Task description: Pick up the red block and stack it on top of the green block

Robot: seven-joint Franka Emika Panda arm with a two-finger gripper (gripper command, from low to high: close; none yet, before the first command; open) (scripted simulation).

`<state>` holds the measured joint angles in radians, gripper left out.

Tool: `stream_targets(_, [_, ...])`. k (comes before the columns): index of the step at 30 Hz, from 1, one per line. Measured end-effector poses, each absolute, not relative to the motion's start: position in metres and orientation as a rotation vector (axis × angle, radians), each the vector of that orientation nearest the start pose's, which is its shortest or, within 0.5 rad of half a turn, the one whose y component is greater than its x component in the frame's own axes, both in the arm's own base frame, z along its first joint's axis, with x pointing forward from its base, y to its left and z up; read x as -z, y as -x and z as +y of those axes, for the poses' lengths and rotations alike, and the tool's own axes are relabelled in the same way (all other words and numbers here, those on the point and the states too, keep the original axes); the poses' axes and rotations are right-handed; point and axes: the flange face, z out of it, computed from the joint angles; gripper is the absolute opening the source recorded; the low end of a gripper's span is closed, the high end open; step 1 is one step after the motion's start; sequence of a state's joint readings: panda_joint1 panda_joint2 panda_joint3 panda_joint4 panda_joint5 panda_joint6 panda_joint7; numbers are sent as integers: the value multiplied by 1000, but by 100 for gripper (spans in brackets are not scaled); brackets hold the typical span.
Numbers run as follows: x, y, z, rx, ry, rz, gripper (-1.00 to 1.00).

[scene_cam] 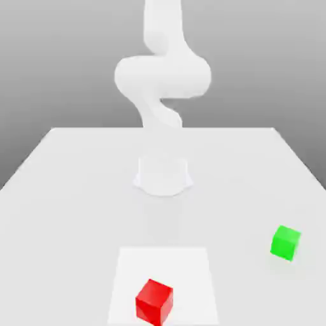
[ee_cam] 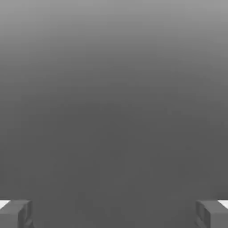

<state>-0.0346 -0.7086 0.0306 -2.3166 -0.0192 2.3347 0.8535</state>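
Observation:
The red block (scene_cam: 155, 302) is a small bright red cube resting on a paler square patch (scene_cam: 191, 267) near the table's front edge. The green block (scene_cam: 284, 242), a cube of about the same size, sits on the table toward the exterior view's right, a little farther back than the red one. The two cubes are well apart. The white arm (scene_cam: 162, 76) rises from its base (scene_cam: 163, 175) at mid-table and runs up out of the picture. In the hand view my gripper (ee_cam: 114, 214) is open, its grey fingertips (ee_cam: 15, 214) far apart with nothing between them, facing plain grey background.
The white table (scene_cam: 63, 191) spreads wide around the arm's base, with its back edge behind the arm and side edges slanting toward the front. Only the two cubes lie on it.

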Motion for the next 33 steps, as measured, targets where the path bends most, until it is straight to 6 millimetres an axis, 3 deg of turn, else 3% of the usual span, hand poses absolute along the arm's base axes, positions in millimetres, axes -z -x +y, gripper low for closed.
stream_targets(6, [-569, -448, -1, 781, 2555, 1332, 0])
stream_targets(13, [-437, -491, -12, 532, 2597, 1552, 0])
stream_targets(18, [-341, -497, -19, 330, 2590, 1694, 0])
stream_targets(24, [-234, -481, -17, 64, 2542, 1839, 0])
stream_targets(29, [-165, -476, -15, 3, 2522, 1871, 0])
stream_targets(30, [-152, -476, -15, 1, 2523, 1871, -100])
stream_targets(33, [-152, -476, -15, 2, 2523, 1870, -100])
